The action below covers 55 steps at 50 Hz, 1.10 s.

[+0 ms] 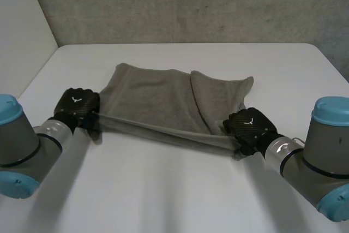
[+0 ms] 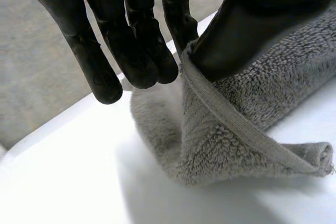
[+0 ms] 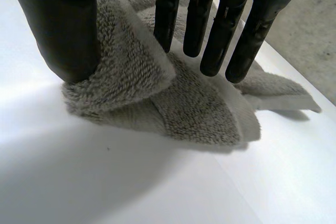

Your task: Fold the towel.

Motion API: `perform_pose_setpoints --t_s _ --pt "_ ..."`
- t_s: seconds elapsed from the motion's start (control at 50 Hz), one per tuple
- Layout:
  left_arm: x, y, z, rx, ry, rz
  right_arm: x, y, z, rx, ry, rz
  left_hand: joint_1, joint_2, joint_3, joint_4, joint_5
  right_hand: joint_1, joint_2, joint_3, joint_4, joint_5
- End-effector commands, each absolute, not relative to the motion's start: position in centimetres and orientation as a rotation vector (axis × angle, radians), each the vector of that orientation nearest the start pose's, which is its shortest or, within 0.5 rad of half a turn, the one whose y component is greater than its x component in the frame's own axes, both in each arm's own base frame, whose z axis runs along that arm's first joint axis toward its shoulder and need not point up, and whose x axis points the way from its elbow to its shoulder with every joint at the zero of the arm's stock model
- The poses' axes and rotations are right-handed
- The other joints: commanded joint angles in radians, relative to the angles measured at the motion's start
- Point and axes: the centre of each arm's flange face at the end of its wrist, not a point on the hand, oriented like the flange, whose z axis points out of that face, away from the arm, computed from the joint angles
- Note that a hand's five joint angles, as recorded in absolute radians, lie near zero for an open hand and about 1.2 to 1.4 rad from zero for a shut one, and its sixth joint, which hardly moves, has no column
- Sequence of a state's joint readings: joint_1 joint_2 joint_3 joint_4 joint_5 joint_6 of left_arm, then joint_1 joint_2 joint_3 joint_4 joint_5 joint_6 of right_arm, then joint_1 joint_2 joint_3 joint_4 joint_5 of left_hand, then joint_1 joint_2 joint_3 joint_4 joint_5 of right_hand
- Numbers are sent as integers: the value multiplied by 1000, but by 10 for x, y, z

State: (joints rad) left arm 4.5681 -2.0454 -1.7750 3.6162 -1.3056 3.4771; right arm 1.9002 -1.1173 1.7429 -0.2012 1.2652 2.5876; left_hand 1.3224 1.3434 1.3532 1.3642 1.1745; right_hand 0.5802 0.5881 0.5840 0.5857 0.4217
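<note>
Towel [image 1: 158, 99] corners under left hand [image 1: 78, 106], right hand [image 1: 250, 127]

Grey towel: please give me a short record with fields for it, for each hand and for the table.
object: grey terry towel, rumpled
support: white table; the towel's far part lies on it
near edge: raised, stretched between the two hands
left hand: pinches the near left corner between thumb and fingers
right hand: pinches the near right corner in the same way
fold: near edge not yet laid over the far part
</note>
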Motion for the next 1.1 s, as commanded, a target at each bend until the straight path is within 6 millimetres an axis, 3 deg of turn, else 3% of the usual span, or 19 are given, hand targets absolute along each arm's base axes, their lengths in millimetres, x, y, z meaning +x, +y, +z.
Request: perform_pose_setpoints --t_s 0.02,0.1,0.2,0.24,0.3,0.58,0.74,0.78,0.8,0.84,0.96,1.1 --pt "-191 -329 136 785 2335 -2030 263 -247 135 -1343 2035 -1593 74 53 43 32 47 211 203 207 205 195" --pt "-190 -330 136 781 2333 -2030 264 -245 137 -1364 2003 -1590 74 53 43 32 47 482 474 479 477 466" --pt "-190 -329 136 781 2333 -2030 264 -241 138 -1386 1992 -1595 74 53 43 32 47 377 369 373 371 361" --pt "-190 -329 136 781 2333 -2030 264 -240 136 -1404 1990 -1593 74 53 43 32 47 29 21 25 23 13" --pt "-190 -330 137 780 2329 -2034 263 -238 134 -1449 1978 -1598 74 53 43 32 47 -55 -63 -58 -60 -71" --pt "-189 -331 136 780 2330 -2034 258 -237 130 -1761 1872 -1670 74 53 43 32 47 -84 -92 -88 -90 -100" --pt "-190 -331 136 784 2328 -2034 259 -233 128 -1836 1797 -1680 74 53 43 32 47 121 113 117 116 105" --pt "-190 -332 136 782 2328 -2033 261 -232 130 -1819 1762 -1677 74 53 43 32 47 393 385 389 387 377" --pt "-190 -331 136 782 2330 -2032 261 -232 130 -1819 1761 -1677 74 53 43 32 47 394 386 390 389 378" --pt "-189 -332 136 778 2328 -2035 262 -234 133 -1804 1735 -1681 74 53 43 32 47 780 772 776 774 764" --pt "-189 -331 137 776 2327 -2034 261 -240 140 -1696 1775 -1687 74 53 43 32 47 816 808 812 811 800" --pt "-187 -331 146 758 2305 -2058 253 -254 200 -1260 1787 -1865 74 53 43 32 47 816 808 812 811 800"
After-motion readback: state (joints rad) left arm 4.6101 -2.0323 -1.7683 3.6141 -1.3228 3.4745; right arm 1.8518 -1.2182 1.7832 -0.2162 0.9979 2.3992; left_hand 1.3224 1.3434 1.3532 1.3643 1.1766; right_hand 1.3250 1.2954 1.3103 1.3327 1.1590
